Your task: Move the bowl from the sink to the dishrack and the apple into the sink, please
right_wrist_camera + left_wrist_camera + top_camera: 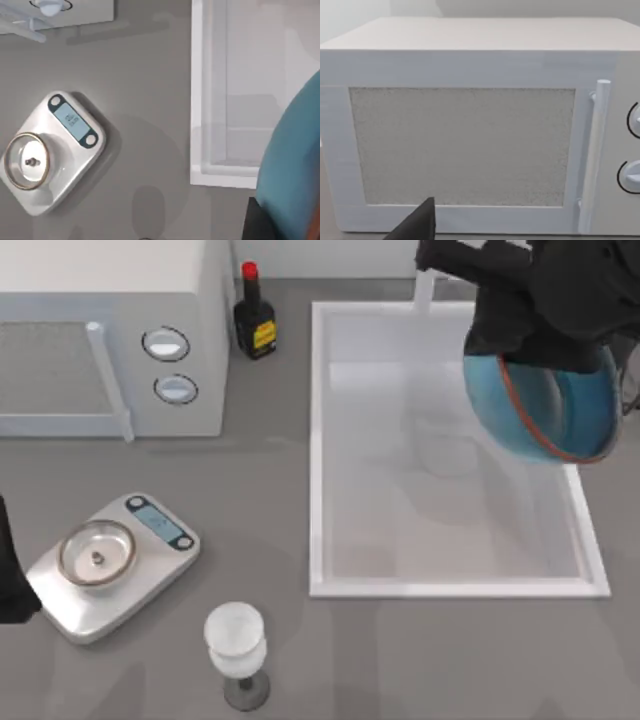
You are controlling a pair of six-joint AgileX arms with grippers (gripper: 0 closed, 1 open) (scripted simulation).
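A white microwave (470, 125) faces the left wrist camera head-on, its flat top visible above the front. The door carries a wide, speckled grey window panel (462, 146) framed in white. Just beside the window stands an upright white bar handle (596, 155), running from near the door's upper edge down to its lower edge. Past the handle, two round dials (632, 150) sit one above the other, each cut off by the frame's edge. A dark, pointed part of the left pincer (417, 224) rises in front of the microwave's lower edge. A thin strip of grey worktop (480, 237) shows beneath the microwave.
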